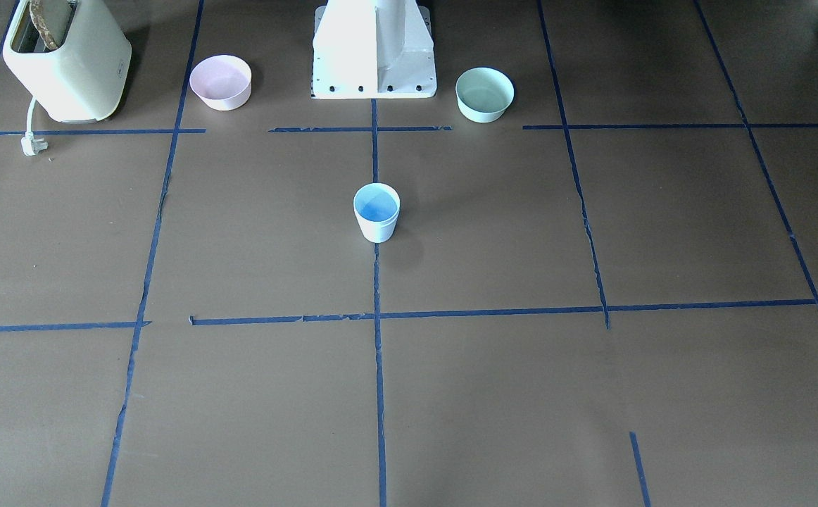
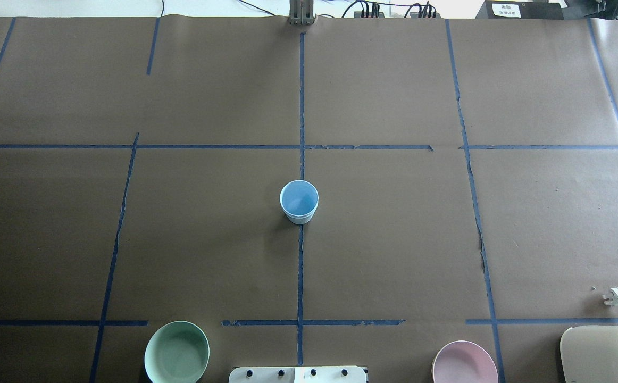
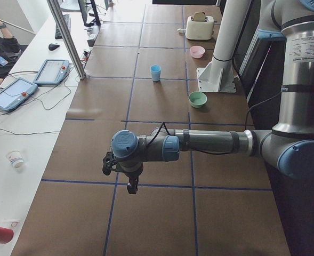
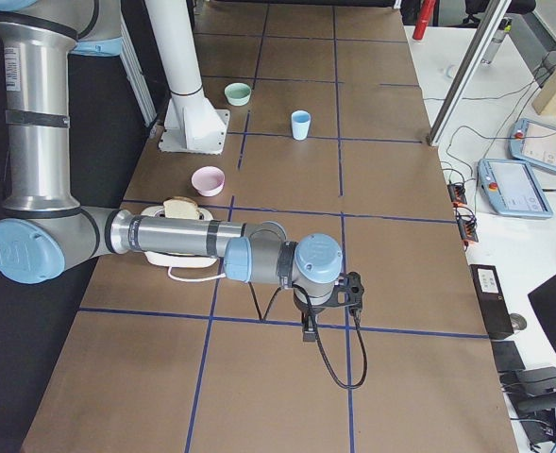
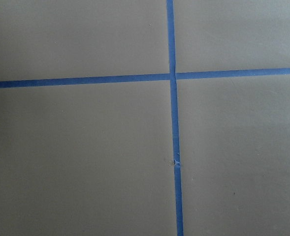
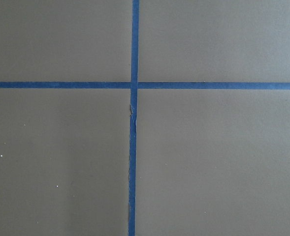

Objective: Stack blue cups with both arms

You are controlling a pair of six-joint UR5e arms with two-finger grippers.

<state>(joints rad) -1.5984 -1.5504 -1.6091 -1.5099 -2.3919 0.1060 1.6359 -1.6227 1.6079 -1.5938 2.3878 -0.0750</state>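
Nearest you in the side views, the left tool (image 3: 130, 188) and the right tool (image 4: 308, 333) hang over opposite ends of the tabletop (image 3: 226, 213). You cannot tell how far either is open, but neither holds anything. Farther in, the mint-green bowl (image 2: 176, 352) and the pink bowl (image 2: 464, 364) flank the white pedestal base (image 2: 298, 374). Beyond them, mid-tabletop, a blue cup (image 2: 299, 201) stands upright on the centre tape line (image 2: 300, 276), well apart from both tools. You cannot tell if a second is nested inside.
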